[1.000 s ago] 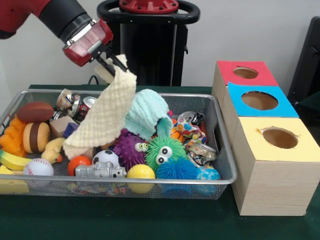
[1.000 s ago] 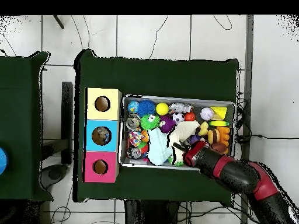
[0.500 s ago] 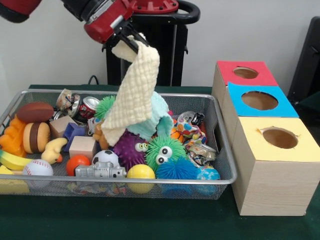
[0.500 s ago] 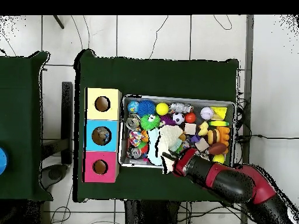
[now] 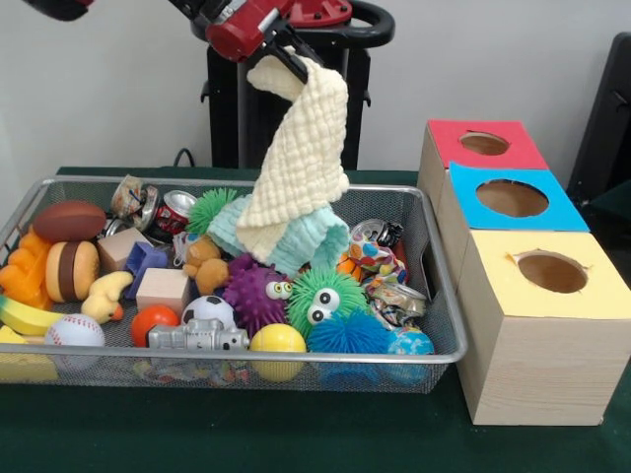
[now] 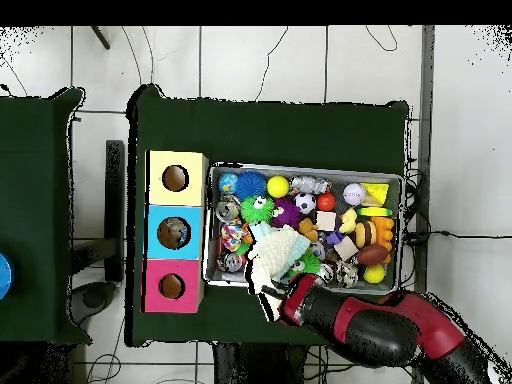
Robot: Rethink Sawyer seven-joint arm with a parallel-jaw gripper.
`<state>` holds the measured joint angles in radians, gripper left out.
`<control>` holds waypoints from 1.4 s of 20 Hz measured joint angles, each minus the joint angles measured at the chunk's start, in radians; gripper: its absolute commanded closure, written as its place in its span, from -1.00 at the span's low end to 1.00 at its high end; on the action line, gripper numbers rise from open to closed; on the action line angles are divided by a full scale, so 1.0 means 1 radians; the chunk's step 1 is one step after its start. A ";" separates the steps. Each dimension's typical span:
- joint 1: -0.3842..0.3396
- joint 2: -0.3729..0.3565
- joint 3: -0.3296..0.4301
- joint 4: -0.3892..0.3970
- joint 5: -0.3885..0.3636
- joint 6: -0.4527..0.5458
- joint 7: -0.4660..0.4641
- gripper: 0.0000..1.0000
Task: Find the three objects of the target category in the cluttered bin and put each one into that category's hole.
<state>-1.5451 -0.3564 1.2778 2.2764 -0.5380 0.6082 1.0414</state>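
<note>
Raised and carried toward the boxes, claw pinches cream cloth by its top corner; soft, light, it drapes onto the teal cloth.

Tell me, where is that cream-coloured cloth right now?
In the front view the cream cloth hangs from the gripper above the middle of the wire basket, its lower end resting on the pale green cloth.
</note>
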 measured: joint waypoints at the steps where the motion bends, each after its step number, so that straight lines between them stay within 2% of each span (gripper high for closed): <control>1: 0.004 -0.002 0.000 0.001 0.000 0.000 0.000 1.00; 9: 0.048 -0.024 -0.006 0.001 0.000 0.000 0.000 1.00; 18: 0.106 -0.059 -0.047 0.001 -0.002 -0.001 0.000 1.00; 28: 0.109 -0.079 -0.054 0.001 -0.001 -0.001 0.000 1.00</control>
<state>-1.4364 -0.4353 1.2242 2.2773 -0.5394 0.6075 1.0414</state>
